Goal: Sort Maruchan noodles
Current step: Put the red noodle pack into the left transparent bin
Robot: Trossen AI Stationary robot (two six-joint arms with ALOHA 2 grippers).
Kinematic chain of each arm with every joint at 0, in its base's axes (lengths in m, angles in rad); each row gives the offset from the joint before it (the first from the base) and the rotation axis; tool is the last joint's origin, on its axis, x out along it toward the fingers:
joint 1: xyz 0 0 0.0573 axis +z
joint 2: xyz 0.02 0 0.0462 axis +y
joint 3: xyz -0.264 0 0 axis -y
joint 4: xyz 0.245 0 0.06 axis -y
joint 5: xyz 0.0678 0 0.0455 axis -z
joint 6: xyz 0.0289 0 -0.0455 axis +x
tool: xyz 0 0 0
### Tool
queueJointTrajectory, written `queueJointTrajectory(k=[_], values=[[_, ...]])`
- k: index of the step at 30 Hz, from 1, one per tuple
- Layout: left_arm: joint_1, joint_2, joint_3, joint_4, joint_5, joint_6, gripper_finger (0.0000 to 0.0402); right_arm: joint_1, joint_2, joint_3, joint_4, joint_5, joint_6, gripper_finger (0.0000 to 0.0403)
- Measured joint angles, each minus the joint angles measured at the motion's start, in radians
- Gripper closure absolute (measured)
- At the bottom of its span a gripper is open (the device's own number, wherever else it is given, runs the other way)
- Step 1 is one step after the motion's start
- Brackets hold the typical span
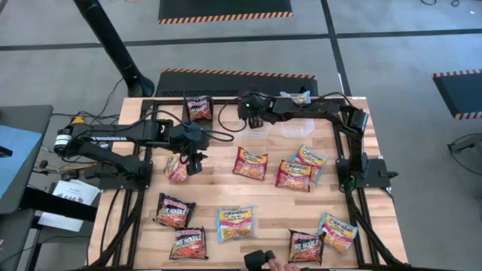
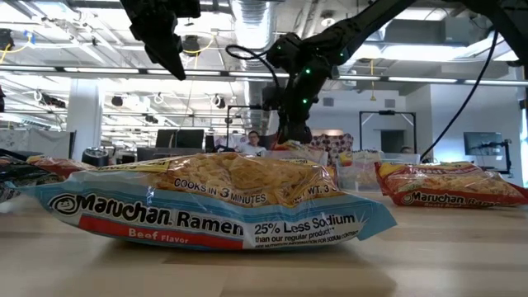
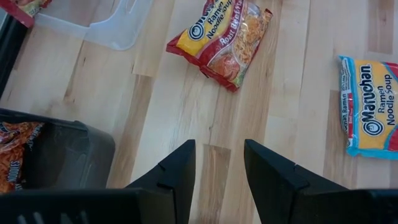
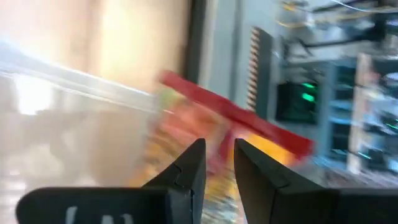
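Observation:
Several Maruchan noodle packets lie flat on the wooden table: red-orange ones (image 1: 250, 162) (image 1: 294, 175), light blue ones (image 1: 235, 223) (image 1: 310, 156), dark ones (image 1: 175, 211) (image 1: 188, 243). My left gripper (image 3: 219, 165) hangs open above bare wood at the table's left, beside a black bin (image 3: 62, 155) that holds a packet (image 3: 15, 152). My right gripper (image 4: 219, 155) is at the far middle (image 1: 252, 119), over a clear bin (image 1: 263, 129). Its fingers stand a narrow gap apart. A blurred red-orange packet (image 4: 186, 112) shows just beyond them. My right gripper: the red-orange packet shows through the narrow gap and past both fingertips, but the blur hides whether the fingers touch it; I cannot tell. My left gripper touches nothing.
A dark packet (image 1: 198, 108) and a light blue one (image 1: 299, 96) lie at the far edge. More packets (image 1: 306, 246) (image 1: 337, 231) lie near the front right. A person's hand (image 1: 280, 265) shows at the near edge. Black frame rails (image 1: 143, 150) run along both sides.

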Motion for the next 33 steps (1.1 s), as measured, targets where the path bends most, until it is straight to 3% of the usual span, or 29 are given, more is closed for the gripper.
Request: queueJointTrajectory(k=[3, 11, 22, 33], values=[[0.0, 0.0, 0.0, -0.001, 0.0, 0.0, 0.0278, -0.015, 0.0, 0.0, -0.054, -0.107, 0.063, 0.0295], [0.0, 0.0, 0.0, -0.001, 0.0, 0.0, 0.0278, -0.072, 0.0, 0.0, -0.154, -0.211, 0.185, 0.0295], [0.0, 0.0, 0.0, -0.001, 0.0, 0.0, 0.0278, -0.09, 0.0, 0.0, -0.244, -0.222, 0.249, 0.0295], [0.0, 0.0, 0.0, -0.001, 0.0, 0.0, 0.0278, -0.111, 0.0, 0.0, -0.23, -0.124, 0.283, 0.0295]])
